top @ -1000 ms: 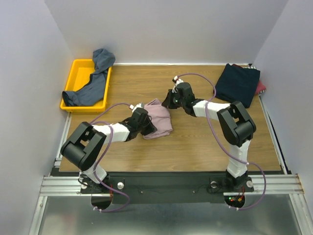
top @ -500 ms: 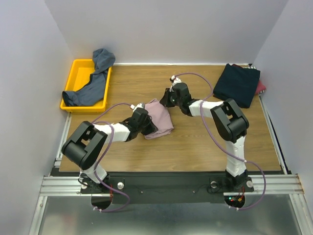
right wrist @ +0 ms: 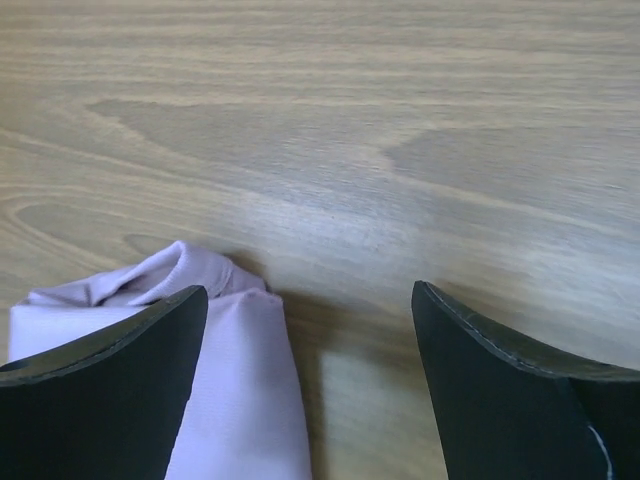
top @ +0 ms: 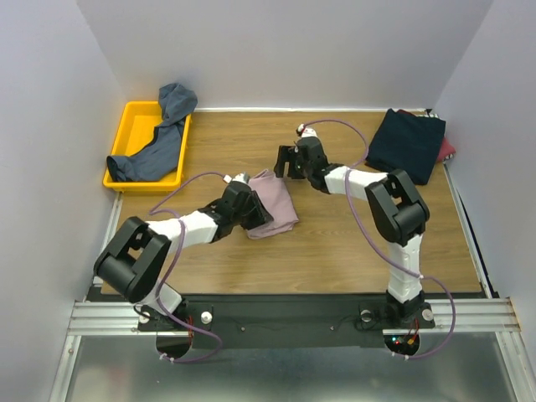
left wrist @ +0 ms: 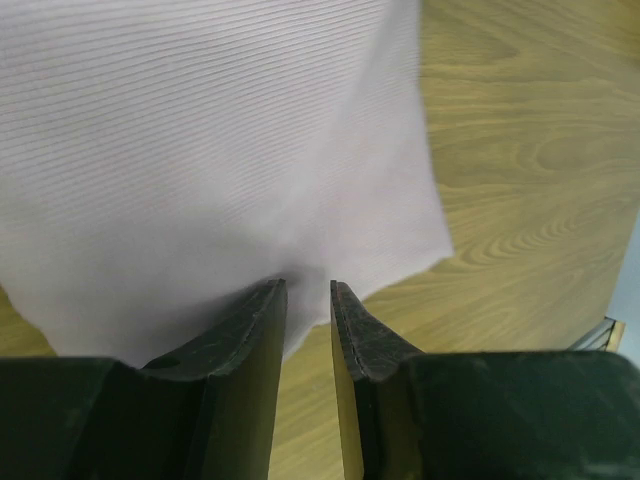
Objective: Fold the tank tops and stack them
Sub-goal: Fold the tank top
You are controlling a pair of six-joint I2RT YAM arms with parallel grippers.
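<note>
A folded dusty pink cotton tank top [top: 275, 205] lies mid-way on the wooden tabletop [top: 335, 247]; the left fingers [left wrist: 250, 330] stand narrowly parted at its near-left edge, clamping nothing; the right fingers [right wrist: 110, 350] spread wide above its far corner, empty; a slate blue-grey tank top [top: 159, 146] drapes over the yellow plastic tray [top: 138, 126]; a folded dark navy tank top [top: 406, 142] rests far right.

Table [top: 335, 243]: wood-grain surf., smooth, w/ a low satin sheen. Pink tank top [left wrist: 200, 150]: soft cloth, finely ribbed knit, matt. Blue-grey tank top [top: 163, 146] & navy tank top [top: 406, 144]: matt cloth, creased. Tray [top: 134, 126]: yellow plastic, smooth, slightly glossy. Left gripper [left wrist: 306, 285] & right gripper [right wrist: 310, 288]: fingers made of dark hard plastic, semi-matt, edges faintly shined. Front rail [top: 469, 314]: bare metal, dull-finished.
</note>
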